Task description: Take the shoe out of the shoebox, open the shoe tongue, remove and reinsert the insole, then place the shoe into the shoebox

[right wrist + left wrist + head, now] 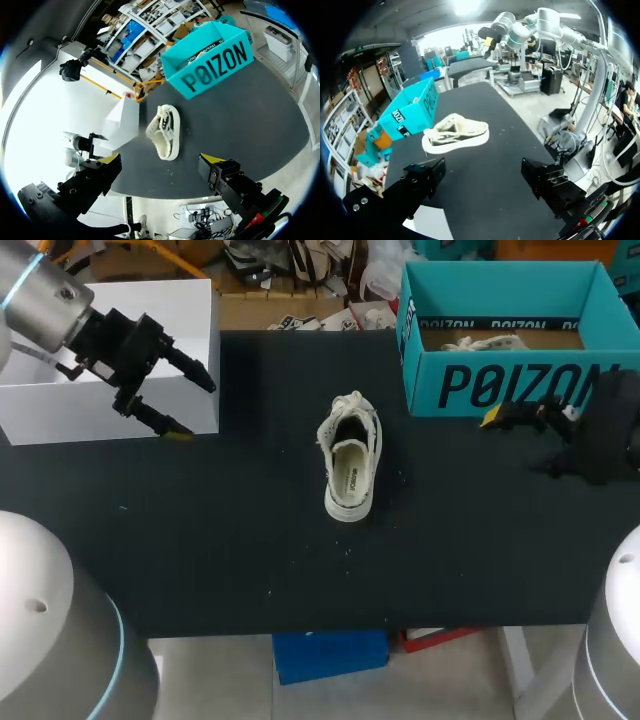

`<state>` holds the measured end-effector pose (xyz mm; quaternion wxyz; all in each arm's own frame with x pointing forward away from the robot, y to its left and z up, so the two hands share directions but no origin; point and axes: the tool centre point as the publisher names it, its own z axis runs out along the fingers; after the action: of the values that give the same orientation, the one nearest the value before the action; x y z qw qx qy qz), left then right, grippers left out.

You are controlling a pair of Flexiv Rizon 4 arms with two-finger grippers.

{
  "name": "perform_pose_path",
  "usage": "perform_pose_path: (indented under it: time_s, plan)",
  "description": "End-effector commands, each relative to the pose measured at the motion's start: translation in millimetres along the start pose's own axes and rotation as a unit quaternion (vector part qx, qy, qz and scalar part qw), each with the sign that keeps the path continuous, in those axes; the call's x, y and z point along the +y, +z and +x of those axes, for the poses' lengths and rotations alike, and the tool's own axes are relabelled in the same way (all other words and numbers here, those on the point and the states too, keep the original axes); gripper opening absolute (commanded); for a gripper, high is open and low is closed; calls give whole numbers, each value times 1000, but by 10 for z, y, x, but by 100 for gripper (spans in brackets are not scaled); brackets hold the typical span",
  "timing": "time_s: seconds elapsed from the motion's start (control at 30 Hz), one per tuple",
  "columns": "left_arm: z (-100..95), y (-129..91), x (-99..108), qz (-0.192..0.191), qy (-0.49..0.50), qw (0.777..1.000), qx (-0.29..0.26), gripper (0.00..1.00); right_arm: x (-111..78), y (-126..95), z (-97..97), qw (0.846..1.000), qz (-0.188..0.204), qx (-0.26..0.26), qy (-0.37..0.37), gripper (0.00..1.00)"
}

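A white low sneaker (350,462) lies on its sole mid-table, toe toward the back edge, tongue and laces loose, with its insole showing. The teal shoebox (510,380) stands open at the back right with something white inside. My left gripper (185,403) hangs open over the front corner of a white box, well left of the shoe. My right gripper (525,440) is open in front of the shoebox, right of the shoe. In the left wrist view the sneaker (455,134) lies far ahead of the open gripper (482,175). The right wrist view shows the sneaker (164,131) ahead of the open gripper (160,172), with the shoebox (212,60) beyond.
A white box (110,405) stands at the back left of the black table (250,560). Both the white box (122,120) and my left gripper (82,142) show in the right wrist view. Black tabletop surrounds the shoe on all sides.
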<state>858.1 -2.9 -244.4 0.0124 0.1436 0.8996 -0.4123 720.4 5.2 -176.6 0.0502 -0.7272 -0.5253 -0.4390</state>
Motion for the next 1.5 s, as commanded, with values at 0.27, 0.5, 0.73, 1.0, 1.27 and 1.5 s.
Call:
perform_pose_path:
  time_s: [0.27, 0.5, 0.73, 1.0, 1.27, 1.5]
  plan:
    - [49, 24, 10, 0, 2, 999, -53, 100, 109, 759, 473, 932, 188, -114, -289, 100]
    - [49, 24, 10, 0, 2, 999, -53, 100, -21, 1148, 582, 895, 227, -157, -350, 100]
    - [49, 24, 10, 0, 2, 999, -53, 100, -21, 1148, 582, 895, 227, -157, -350, 100]
    - [49, 24, 10, 0, 2, 999, -53, 100, -21, 1148, 582, 895, 227, -157, -350, 100]
    - [49, 24, 10, 0, 2, 999, -53, 100, 113, 1449, 626, 880, 236, -189, -367, 100]
    - [49, 24, 10, 0, 2, 999, -53, 100, 107, 1889, 779, 861, 250, -249, -366, 100]
